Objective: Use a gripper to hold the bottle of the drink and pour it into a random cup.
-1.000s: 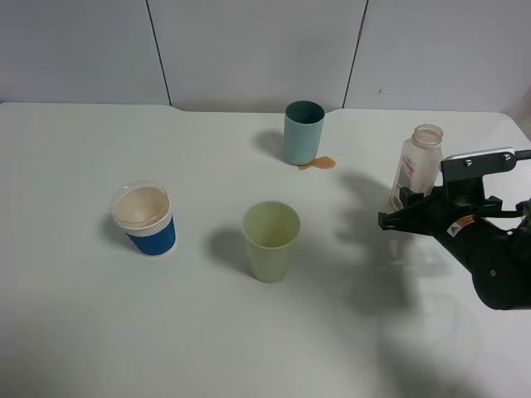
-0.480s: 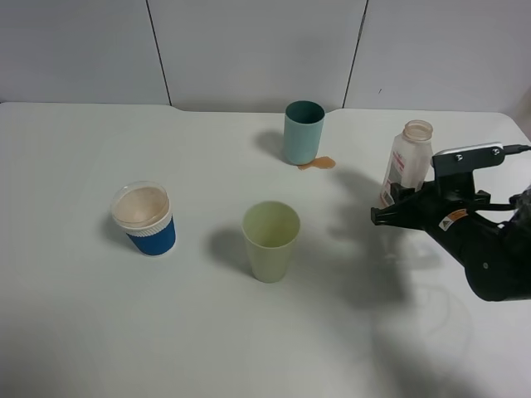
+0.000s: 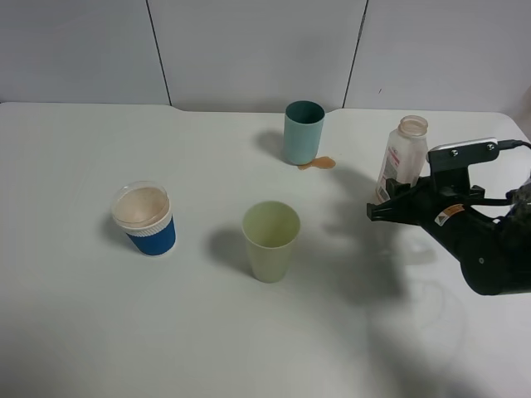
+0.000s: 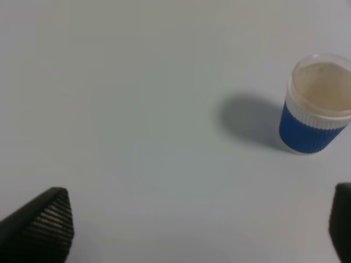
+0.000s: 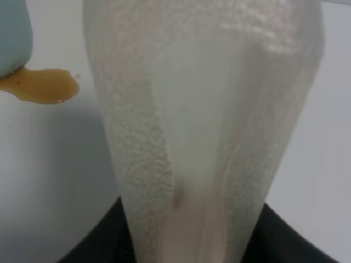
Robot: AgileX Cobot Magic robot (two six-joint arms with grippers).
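While my right pincer [image 3: 383, 207] clamps tight round the base of the bottle [image 3: 401, 153], nearly upright and seemingly almost empty, I judge the pour done. The teal cup [image 3: 304, 133] stands well beyond my fingertips, with a drink puddle [image 3: 318, 163] touching its foot.

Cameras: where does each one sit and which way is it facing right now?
Exterior high: mounted high, looking down on the white table; right gripper shows, shut on the tall translucent plastic bottle.
Left wrist: on the left arm, facing down at the blue ribbed cup; left gripper shows, fingertips wide apart.
Right wrist: on the right arm, close against the bottle; gripper base shows.
Shared: exterior and right wrist both see bottle and brown puddle.
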